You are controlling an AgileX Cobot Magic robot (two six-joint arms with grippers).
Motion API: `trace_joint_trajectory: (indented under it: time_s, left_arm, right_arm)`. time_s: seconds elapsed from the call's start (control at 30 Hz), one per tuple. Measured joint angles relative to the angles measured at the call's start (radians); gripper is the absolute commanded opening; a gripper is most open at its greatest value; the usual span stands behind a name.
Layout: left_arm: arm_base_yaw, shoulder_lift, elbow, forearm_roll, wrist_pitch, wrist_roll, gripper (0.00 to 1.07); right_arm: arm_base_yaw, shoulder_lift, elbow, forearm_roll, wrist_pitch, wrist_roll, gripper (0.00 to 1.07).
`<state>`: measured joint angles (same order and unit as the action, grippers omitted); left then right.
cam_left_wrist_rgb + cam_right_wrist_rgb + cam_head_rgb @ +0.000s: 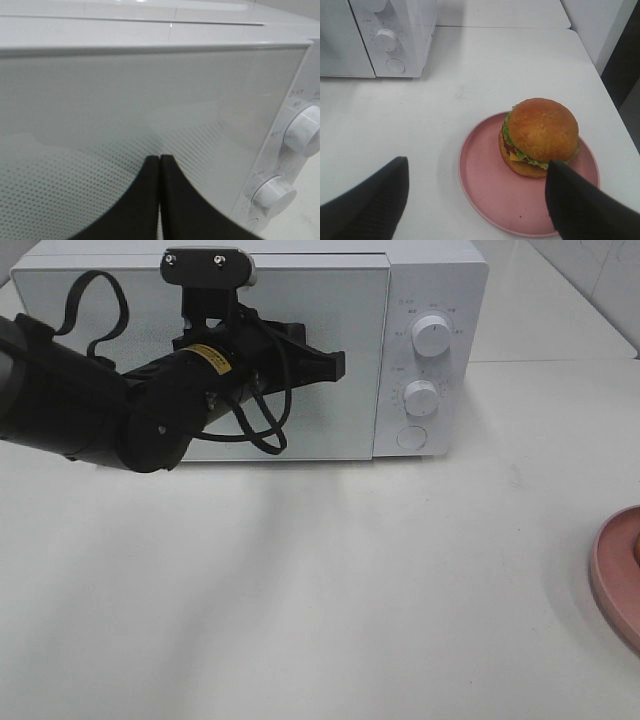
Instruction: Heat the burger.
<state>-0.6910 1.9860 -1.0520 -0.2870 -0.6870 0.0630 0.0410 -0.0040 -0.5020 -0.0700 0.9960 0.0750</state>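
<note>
The burger point(540, 135), with a golden-brown bun and green lettuce, sits on a pink plate point(490, 195) in the right wrist view. My right gripper point(477, 200) is open, hovering above and short of the plate, with nothing between its fingers. Only the plate's edge point(618, 575) shows at the far right of the exterior view; the burger is out of view there. My left gripper point(159, 161) is shut and empty, its tips point(338, 364) close in front of the closed door point(330, 350) of the white microwave point(430, 280).
The microwave has two round knobs point(431, 335) point(421, 396) and a round button point(411, 437) on its right panel. The white table point(330, 580) ends at a right edge point(615, 120) near the plate, with a dark gap beyond.
</note>
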Motion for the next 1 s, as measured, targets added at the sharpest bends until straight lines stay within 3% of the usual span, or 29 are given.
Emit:
trace_joint_trajectory:
  time_s: [0.33,0.53,0.63,0.77,0.83,0.87,0.9,0.93,0.97,1.0]
  left_arm:
    - [0.011,0.02,-0.043,0.021,0.083,0.007,0.0]
    - [0.001,-0.021,-0.045,-0.038,0.175,0.039,0.0]
    - [-0.024,-0.08,0.004,-0.06,0.175,0.086,0.0]
    - [-0.057,-0.127,0.066,-0.061,0.19,0.103,0.06]
    - [-0.081,-0.17,0.12,-0.061,0.252,0.112,0.29]
    - [-0.081,-0.17,0.12,-0.061,0.252,0.112,0.29]
    - [-0.089,-0.196,0.141,-0.061,0.32,0.117,0.61]
    - [-0.09,-0.21,0.149,-0.061,0.365,0.119,0.79]
    - [-0.09,-0.21,0.149,-0.061,0.365,0.119,0.79]
    - [-0.09,-0.232,0.158,-0.061,0.449,0.119,1.02]
  right_arm:
    - [0.0,0.0,0.0,0.0,0.0,0.0,0.75]
    - [0.0,0.0,0.0,0.0,0.0,0.0,0.75]
    - [0.0,0.0,0.0,0.0,0.0,0.0,0.75]
    - [0.0,0.0,0.0,0.0,0.0,0.0,0.75]
    - [0.0,0.0,0.0,0.0,0.0,0.0,0.75]
    - [0.0,0.0,0.0,0.0,0.0,0.0,0.75]
    - [0.0,0.0,0.0,0.0,0.0,0.0,0.75]
    - [0.0,0.0,0.0,0.0,0.0,0.0,0.75]
    - [0.0,0.0,0.0,0.0,0.0,0.0,0.75]
    - [0.0,0.0,0.0,0.0,0.0,0.0,0.75]
